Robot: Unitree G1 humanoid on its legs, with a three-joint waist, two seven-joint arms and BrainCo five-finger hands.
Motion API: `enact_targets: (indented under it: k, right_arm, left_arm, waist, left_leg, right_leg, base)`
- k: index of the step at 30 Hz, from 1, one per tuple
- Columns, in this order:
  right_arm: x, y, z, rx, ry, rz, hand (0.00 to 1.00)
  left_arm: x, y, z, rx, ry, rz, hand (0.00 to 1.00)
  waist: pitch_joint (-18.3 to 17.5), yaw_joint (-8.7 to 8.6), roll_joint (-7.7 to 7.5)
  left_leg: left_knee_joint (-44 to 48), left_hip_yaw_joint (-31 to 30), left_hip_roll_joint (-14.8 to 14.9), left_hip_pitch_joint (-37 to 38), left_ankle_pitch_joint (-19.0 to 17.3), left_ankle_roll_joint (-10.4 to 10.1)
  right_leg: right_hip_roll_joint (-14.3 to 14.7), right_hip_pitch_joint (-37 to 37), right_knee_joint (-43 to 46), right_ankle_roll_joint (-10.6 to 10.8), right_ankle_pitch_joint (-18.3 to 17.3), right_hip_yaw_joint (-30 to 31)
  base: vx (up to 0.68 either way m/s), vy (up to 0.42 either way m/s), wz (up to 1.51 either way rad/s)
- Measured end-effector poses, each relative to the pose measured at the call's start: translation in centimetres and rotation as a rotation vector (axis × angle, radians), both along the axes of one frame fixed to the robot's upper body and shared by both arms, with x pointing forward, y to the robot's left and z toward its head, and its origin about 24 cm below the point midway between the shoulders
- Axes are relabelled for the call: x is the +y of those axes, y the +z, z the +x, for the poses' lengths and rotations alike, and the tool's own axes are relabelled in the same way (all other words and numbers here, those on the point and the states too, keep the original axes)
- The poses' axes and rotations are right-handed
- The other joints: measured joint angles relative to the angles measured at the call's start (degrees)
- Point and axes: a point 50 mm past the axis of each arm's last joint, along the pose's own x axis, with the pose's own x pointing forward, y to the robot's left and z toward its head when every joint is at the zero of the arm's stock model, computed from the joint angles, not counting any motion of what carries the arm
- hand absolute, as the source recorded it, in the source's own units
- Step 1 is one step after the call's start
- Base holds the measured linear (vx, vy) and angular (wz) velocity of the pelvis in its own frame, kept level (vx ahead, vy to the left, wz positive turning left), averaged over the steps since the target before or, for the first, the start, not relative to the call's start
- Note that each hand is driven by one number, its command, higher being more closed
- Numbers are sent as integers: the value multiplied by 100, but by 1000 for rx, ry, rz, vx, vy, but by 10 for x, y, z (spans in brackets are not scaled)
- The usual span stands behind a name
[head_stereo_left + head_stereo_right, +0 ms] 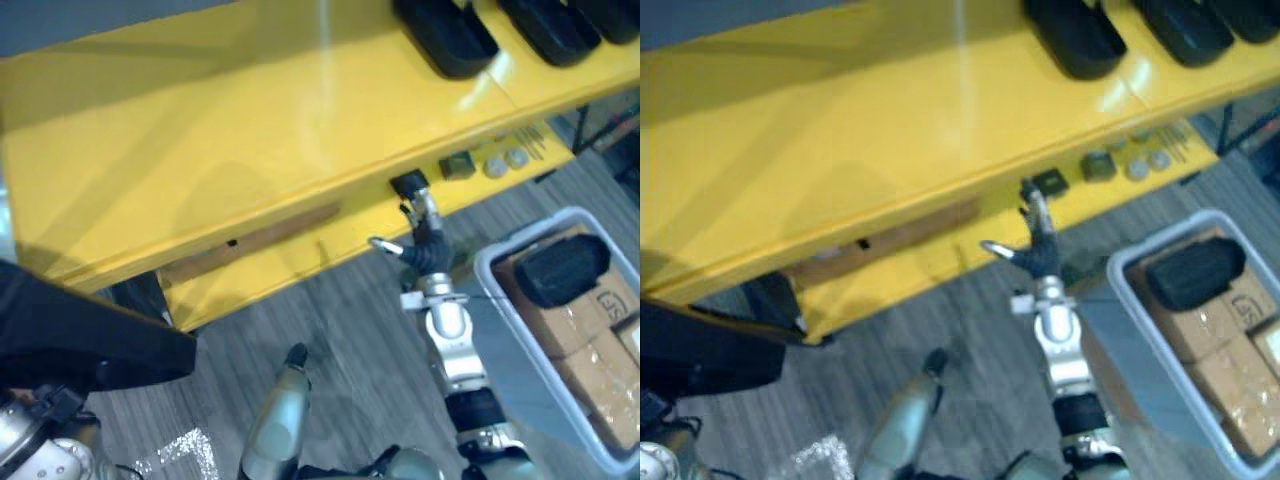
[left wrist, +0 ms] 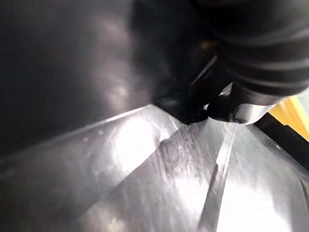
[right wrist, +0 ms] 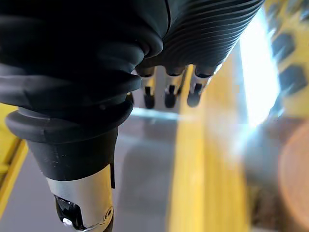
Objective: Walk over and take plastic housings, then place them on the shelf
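Nearest, at the lower left of the head views: large black plastic housing (image 1: 80, 340), glossy, hard-edged, close against the left hand (image 2: 241, 108) in the left wrist view; manner of hold hidden, cannot tell whether clasped or merely propped.

Farther out: right hand (image 1: 428, 245) up at the front edge of the yellow shelf (image 1: 200, 150); fingers (image 3: 169, 92) straight and side by side, thumb (image 3: 82, 212) set well apart, nothing between them; contact with the shelf's edge not clear.

More housings (image 1: 445, 35) in a row at the far right corner of the shelf; wide bare top to their left. One further housing (image 1: 562, 270) lying on cardboard boxes (image 1: 590, 340) inside the pale bin (image 1: 530, 370) on the floor, beside the right arm, below the shelf's right end.

Handling, by judgement: thin moulded shell, so probably light for its bulk; stiff, not soft; smooth sheen suggests slippery under hard fingertips; likelier to scuff or crack than shatter if dropped. Best taken across a rim or wall, thumb inside and fingers outside, or cradled from beneath with both hands; flat glossy faces poor for pinching.

Step in hand, seemingly: bringing the near housing to the shelf; free room on the left and middle of the top for setting it down flat.
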Motion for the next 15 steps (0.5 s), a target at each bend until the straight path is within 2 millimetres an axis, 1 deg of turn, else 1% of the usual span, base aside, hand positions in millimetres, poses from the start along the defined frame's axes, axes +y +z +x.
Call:
enact_targets:
  k: [1, 2, 3, 4, 5, 7, 8, 9, 10, 11, 12, 13, 14, 15]
  right_arm:
    - [-5, -1, 0, 8, -22, 0, 0]
    - [-8, -1, 0, 9, -35, -1, 0]
    - [-15, 0, 0, 4, -60, -12, 0]
    - [-23, 0, 0, 4, -93, -14, 0]
    - [-29, 1, -1, 2, -121, -8, 0]
    - [-51, 7, -10, -26, -231, 21, 0]
    - [-54, 8, -13, -38, -255, 26, 0]
    - [-59, 9, -18, -48, -285, 37, 0]
    - [-62, 8, -26, -59, -325, 37, 0]
    - [-64, 10, -30, -74, -342, 45, 0]
    - [-64, 13, -32, -91, -351, 50, 0]
    - [-64, 21, -37, -136, -360, 61, 0]
    - [-66, 28, -41, -184, -379, 67, 0]
    - [-69, 30, -41, -199, -404, 51, 0]
  left_arm:
    - [1, 2, 8, -1, -16, -11, 100]
    - [2, 1, 10, 9, -18, -25, 100]
    - [3, -2, 13, 29, -24, -40, 100]
    - [3, -3, 16, 40, -31, -48, 100]
    - [3, -4, 18, 42, -39, -51, 100]
    - [1, -8, 29, 48, -109, -85, 100]
    - [0, -9, 31, 48, -125, -90, 100]
    - [-2, -8, 33, 48, -155, -93, 100]
    - [-5, -9, 36, 51, -184, -95, 100]
    - [-7, -10, 37, 59, -198, -99, 100]
    - [-8, -11, 36, 66, -203, -98, 100]
    - [-10, -12, 35, 84, -212, -97, 100]
    - [-14, -17, 34, 98, -238, -122, 100]
    - [-17, -22, 34, 109, -251, -154, 100]
  waist:
    - [-32, 8, 10]
    - [-131, -93, 53]
    - [-232, -209, 215]
    - [-296, -260, 277]
    - [-313, -271, 293]
    - [-452, -305, 274]
    - [-459, -315, 262]
    - [-494, -316, 196]
    - [-587, -366, 27]
    - [-633, -414, -54]
    - [-672, -423, -124]
    - [-782, -433, -313]
    - [-857, -517, -377]
    - [-886, -590, -194]
  left_leg:
    - [145, -27, -209, 54, -107, 51]
    - [80, -149, -285, 42, -102, 69]
    - [-50, -394, -287, 64, -81, 87]
    - [-227, -586, -285, 138, -51, 56]
    - [-364, -672, -285, 230, -49, 52]
    - [-723, -958, -271, 498, -23, 4]
    - [-714, -1006, -271, 569, -6, -24]
    - [-681, -1084, -298, 657, 16, -113]
    - [-710, -1315, -353, 807, -89, -255]
    - [-707, -1457, -354, 895, -149, -371]
    - [-697, -1501, -356, 936, -200, -439]
    - [-558, -1493, -408, 899, -331, -595]
    - [-292, -1210, -301, 749, -605, -671]
    - [-221, -914, 39, 646, -657, -647]
  right_leg:
    - [63, -165, -118, 70, -489, 196]
    - [246, -411, -350, -20, -669, 345]
    - [553, -708, -659, -106, -720, 630]
    - [719, -868, -901, -70, -696, 933]
    - [793, -965, -1073, -28, -669, 1170]
    - [899, -1124, -1691, 210, -493, 2062]
    - [898, -1097, -1776, 270, -457, 2221]
    - [896, -1069, -1844, 351, -411, 2414]
    - [858, -1032, -1922, 455, -349, 2598]
    - [867, -968, -2026, 521, -311, 2531]
    - [844, -921, -2115, 540, -279, 2421]
    - [759, -830, -2304, 380, 19, 2219]
    - [669, -718, -2250, 700, 35, 1933]
    - [815, -664, -2193, 630, 50, 1742]
  base:
    - [155, 66, 40]
    - [103, 37, 66]
    - [140, 16, 79]
    - [171, 18, 78]
    - [195, -30, 80]
    - [191, -88, 91]
    - [171, -148, 79]
    - [290, -299, 88]
    - [310, -342, 98]
    - [285, -338, 88]
    - [304, -396, 62]
    - [311, -483, 70]
    - [271, -495, 75]
    - [125, -387, 90]
